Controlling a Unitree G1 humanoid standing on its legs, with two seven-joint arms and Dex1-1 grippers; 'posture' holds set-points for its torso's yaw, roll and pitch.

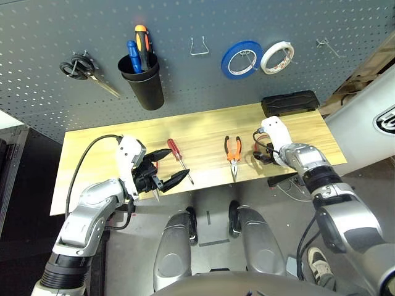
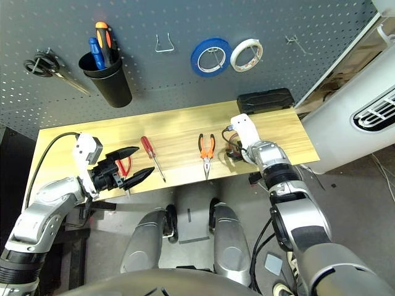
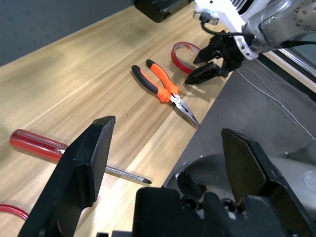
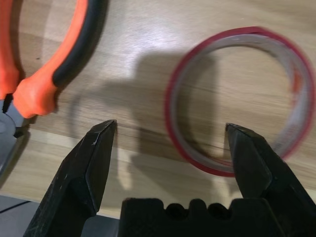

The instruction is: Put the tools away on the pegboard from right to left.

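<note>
I see the red tape ring flat on the wooden table, right of centre in the head view, near the front edge. My right gripper is low over it, fingers apart, one tip over the ring's near rim, the other on bare wood toward the pliers. Right forearm reaches in from lower right. Left gripper hovers at the table's front-left, fingers wide apart, red-handled screwdriver just beside it. Dark grey pegboard fills the upper frame: blue tape roll, white tape roll, black cup.
</note>
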